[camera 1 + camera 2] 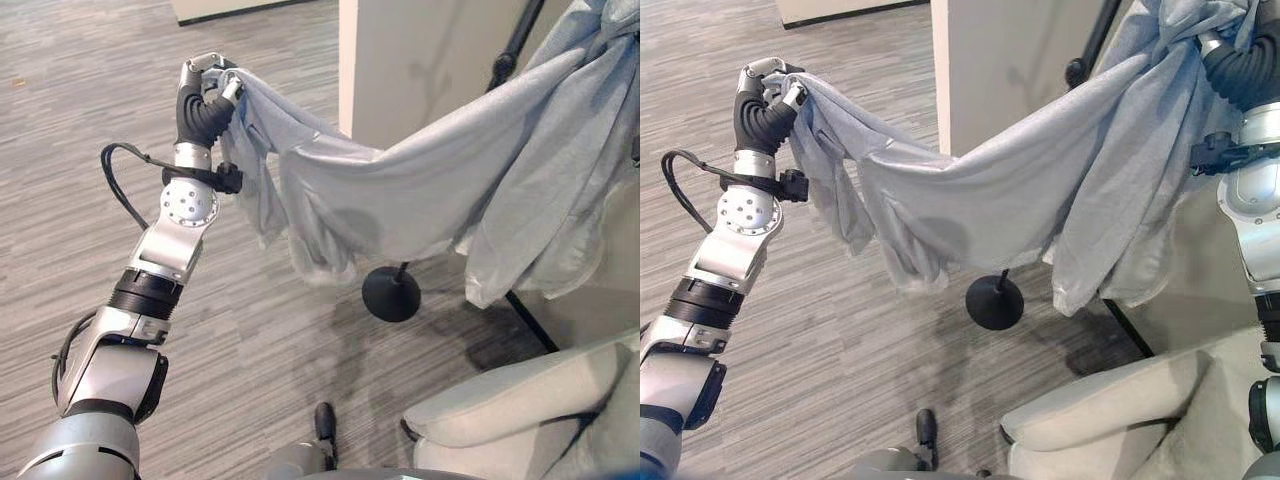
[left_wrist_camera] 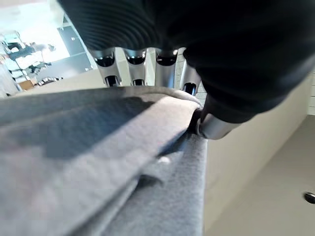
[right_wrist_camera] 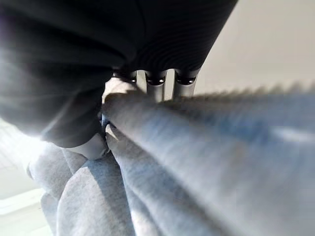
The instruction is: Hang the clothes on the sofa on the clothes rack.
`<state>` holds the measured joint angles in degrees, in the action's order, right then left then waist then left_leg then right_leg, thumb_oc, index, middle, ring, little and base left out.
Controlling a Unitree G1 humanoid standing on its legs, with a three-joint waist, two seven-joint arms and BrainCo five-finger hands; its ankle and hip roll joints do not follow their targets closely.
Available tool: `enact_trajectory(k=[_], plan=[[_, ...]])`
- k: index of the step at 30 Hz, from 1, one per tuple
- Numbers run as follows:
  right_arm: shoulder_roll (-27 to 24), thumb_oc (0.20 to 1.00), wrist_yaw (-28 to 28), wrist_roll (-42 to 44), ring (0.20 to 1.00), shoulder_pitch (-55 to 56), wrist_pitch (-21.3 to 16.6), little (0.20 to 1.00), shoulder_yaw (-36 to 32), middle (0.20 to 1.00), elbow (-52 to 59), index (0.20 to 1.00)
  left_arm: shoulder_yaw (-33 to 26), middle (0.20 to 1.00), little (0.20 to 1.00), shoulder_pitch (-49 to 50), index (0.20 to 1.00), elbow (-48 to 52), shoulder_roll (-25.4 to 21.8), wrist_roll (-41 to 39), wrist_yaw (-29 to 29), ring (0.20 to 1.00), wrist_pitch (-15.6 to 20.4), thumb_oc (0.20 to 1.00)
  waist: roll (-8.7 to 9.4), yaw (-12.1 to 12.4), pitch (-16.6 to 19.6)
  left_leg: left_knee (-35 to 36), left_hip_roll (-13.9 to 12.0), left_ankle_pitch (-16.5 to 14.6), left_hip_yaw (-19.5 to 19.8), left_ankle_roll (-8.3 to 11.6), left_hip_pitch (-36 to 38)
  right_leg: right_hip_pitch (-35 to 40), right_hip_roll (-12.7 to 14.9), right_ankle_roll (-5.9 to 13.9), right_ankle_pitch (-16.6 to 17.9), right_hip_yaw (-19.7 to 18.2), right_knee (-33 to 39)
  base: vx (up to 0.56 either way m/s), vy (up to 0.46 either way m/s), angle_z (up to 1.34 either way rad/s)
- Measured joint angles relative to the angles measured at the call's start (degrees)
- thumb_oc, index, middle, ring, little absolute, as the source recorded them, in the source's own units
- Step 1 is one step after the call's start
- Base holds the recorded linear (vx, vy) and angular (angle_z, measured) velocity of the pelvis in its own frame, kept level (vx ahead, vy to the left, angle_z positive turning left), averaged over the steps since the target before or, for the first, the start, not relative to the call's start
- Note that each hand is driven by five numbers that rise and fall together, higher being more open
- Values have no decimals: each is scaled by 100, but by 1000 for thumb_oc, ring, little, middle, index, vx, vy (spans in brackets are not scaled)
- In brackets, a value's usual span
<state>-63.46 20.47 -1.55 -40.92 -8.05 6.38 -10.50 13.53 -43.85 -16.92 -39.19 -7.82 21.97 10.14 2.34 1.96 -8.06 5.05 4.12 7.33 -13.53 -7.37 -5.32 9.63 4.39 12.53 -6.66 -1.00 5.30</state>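
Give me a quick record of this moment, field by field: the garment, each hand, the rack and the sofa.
garment: grey garment, stretched in the air between both hands, sagging in the middle
left hand: left hand raised, fingers curled on one end of the cloth
right hand: right hand raised, gripping the other end
rack: clothes rack, round black base on the floor under the cloth
sofa: sofa, light grey, below the right arm

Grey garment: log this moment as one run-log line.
grey garment: stretched in air | left robot hand: gripping one end | right robot hand: gripping other end | clothes rack: behind | not hung
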Motion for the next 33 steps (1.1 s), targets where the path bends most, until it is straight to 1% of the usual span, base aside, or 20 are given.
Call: enact_trajectory(k=[4,6,9,10,11,12,13,14,15,16,18,19,23,30,32,33], plan=[[0,200,15,-83,200,-4,5,200,1,200,-29,200,0,200,200,-32,200,0,-245,0,36,200,0,200,3,56,-7,2,-27,-11,-146,18,3,-36,-12,-7,11,-1,-104,24,75,-11],[1,200,29,-96,200,-3,28,200,0,200,-73,200,2,200,200,-117,200,1,-264,-1,38,200,1,200,-48,61,-28,1,-125,-30,-195,47,31,-166,-97,-33,-33,-6,-370,3,56,-21],[3,200,64,-133,200,-73,40,200,-6,200,-116,200,25,200,200,-264,200,1,-315,-2,47,200,2,200,-63,28,-47,1,-212,-77,-303,101,59,-561,-165,-44,-327,-96,-1093,24,5,-29],[2,200,74,-133,200,-74,43,200,-8,200,-139,200,25,200,200,-320,200,0,-316,-2,46,200,2,200,-73,-30,-55,2,-251,-91,-283,94,59,-764,-206,-26,-428,-170,-1376,34,-43,-35],[2,200,82,-133,200,-73,43,200,-21,200,-135,200,25,200,200,-391,200,-1,-323,-1,45,200,2,200,-84,-19,-85,1,-298,-147,-274,87,63,-997,-246,-31,-647,-183,-1666,40,-46,-36],[-13,200,104,-134,200,-74,41,200,-55,200,-84,200,27,200,200,-498,200,-2,-312,-2,48,200,2,200,-86,-40,-164,2,-327,-154,-279,74,63,-1288,-338,-161,-688,-280,-1772,85,-73,-33],[-13,200,151,-135,200,-68,40,200,-102,200,-25,200,28,200,200,-582,200,-4,-301,-2,46,200,2,200,-102,-59,-242,7,-350,-167,-289,61,49,-1537,-425,-206,-658,-331,-1850,100,-91,21],[-13,200,196,-182,200,226,-5,200,-378,200,137,200,33,200,200,-613,200,23,-185,-1,22,200,6,200,-148,-242,-288,6,-374,-137,-123,336,45,-1552,-533,-599,-336,-317,-1728,108,-106,40],[-14,200,205,-182,200,377,11,200,-515,200,171,200,34,200,200,-600,200,75,-167,-2,27,200,6,200,-163,-305,-286,4,-456,-149,-93,532,48,-1287,-583,-798,-79,-296,-1211,79,-91,38],[-21,200,224,-181,200,353,2,200,-560,200,201,200,32,200,200,-664,200,110,-172,-1,29,200,25,200,-162,-281,-286,5,-524,-143,-122,701,2,-1113,-613,-839,226,-248,-757,122,-95,2],[-24,200,247,-178,200,316,0,200,-557,200,167,200,45,200,200,-656,200,74,-165,-1,15,200,50,200,-170,-338,-281,5,-561,-86,-125,771,25,-871,-642,-1046,469,-159,-337,177,-83,6],[-24,200,244,-177,200,315,2,200,-556,200,147,200,45,200,200,-625,200,74,-159,-1,14,200,50,200,-172,-338,-279,4,-556,-63,-125,737,78,-767,-639,-1041,482,-152,-254,147,-50,10],[-24,200,233,-176,200,291,0,200,-552,200,148,200,45,200,200,-622,200,71,-158,-3,-22,200,50,200,-165,-300,-272,3,-489,-54,-127,724,247,-472,-571,-1034,489,-113,-32,84,-20,5],[-20,200,183,-171,200,262,-1,200,-458,200,148,200,50,200,200,-628,200,-40,-172,-7,-27,200,51,200,-154,-240,-265,3,-414,-34,-128,692,546,-176,-498,-997,486,137,-57,42,0,3],[-18,200,180,-173,200,214,-2,200,-393,200,149,200,51,200,200,-628,200,-50,-174,-7,-23,200,51,200,-156,-236,-265,2,-440,-13,-143,661,548,-248,-514,-951,455,155,-172,-23,-4,-9],[-8,200,180,-174,200,209,-4,200,-386,200,149,200,48,200,200,-627,200,-53,-180,-8,-14,200,50,200,-160,-209,-266,1,-479,-7,-157,648,541,-372,-543,-849,387,147,-357,7,-15,-41]])
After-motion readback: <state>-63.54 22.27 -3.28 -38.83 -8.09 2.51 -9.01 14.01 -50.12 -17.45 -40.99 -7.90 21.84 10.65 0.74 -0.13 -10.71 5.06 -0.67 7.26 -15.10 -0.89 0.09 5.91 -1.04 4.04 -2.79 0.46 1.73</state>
